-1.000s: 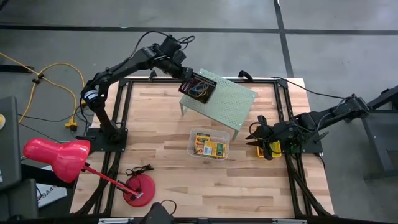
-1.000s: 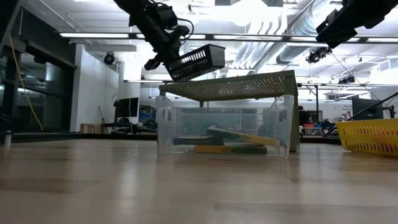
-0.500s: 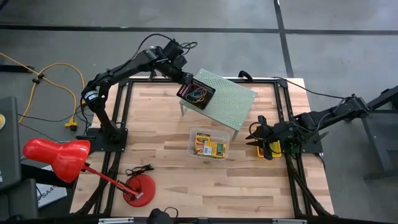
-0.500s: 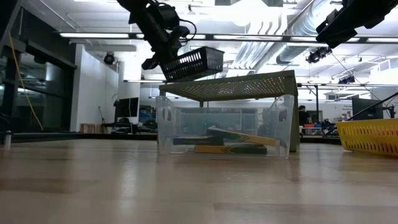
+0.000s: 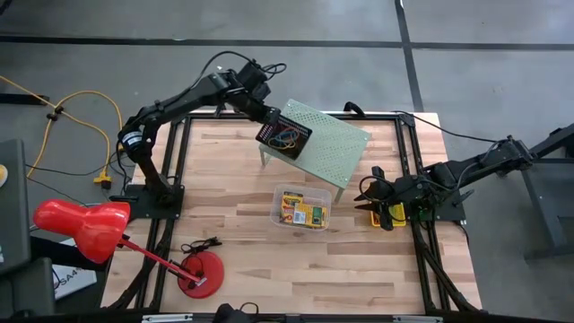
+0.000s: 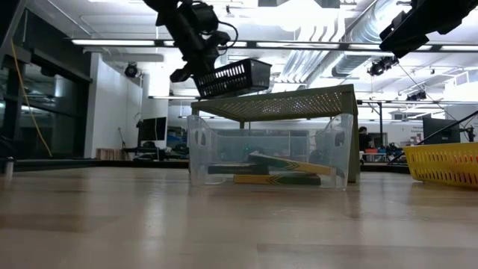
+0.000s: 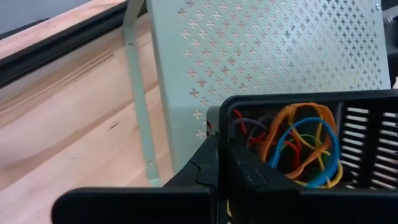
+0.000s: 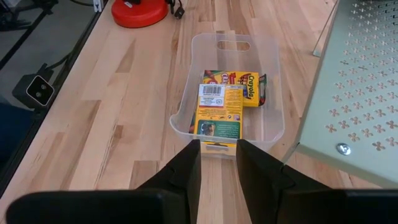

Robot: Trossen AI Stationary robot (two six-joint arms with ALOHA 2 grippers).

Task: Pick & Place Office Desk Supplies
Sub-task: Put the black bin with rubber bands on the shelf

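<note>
While I hold the black mesh tray [image 5: 284,135] of rubber bands [image 7: 303,144] clamped in my left gripper [image 5: 266,122] above the green shelf [image 5: 329,149], clear tub [image 5: 302,207] of card boxes [image 8: 221,102] below, right gripper [image 5: 367,195] parted, empty, over yellow basket [image 6: 447,164], lamp [image 5: 82,226] aside.

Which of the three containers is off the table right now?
The black mesh tray holding rubber bands, carried by the left tool above the perforated shelf.

Left wrist view: mesh tray held over shelf

The left gripper [image 7: 219,163] was clamped on the wall of the black mesh tray [image 7: 360,118], lower right; tangled rubber bands [image 7: 303,146] lay inside. The pale green perforated shelf [image 7: 261,56] filled the upper right, with wooden table [image 7: 68,118] at left.
</note>
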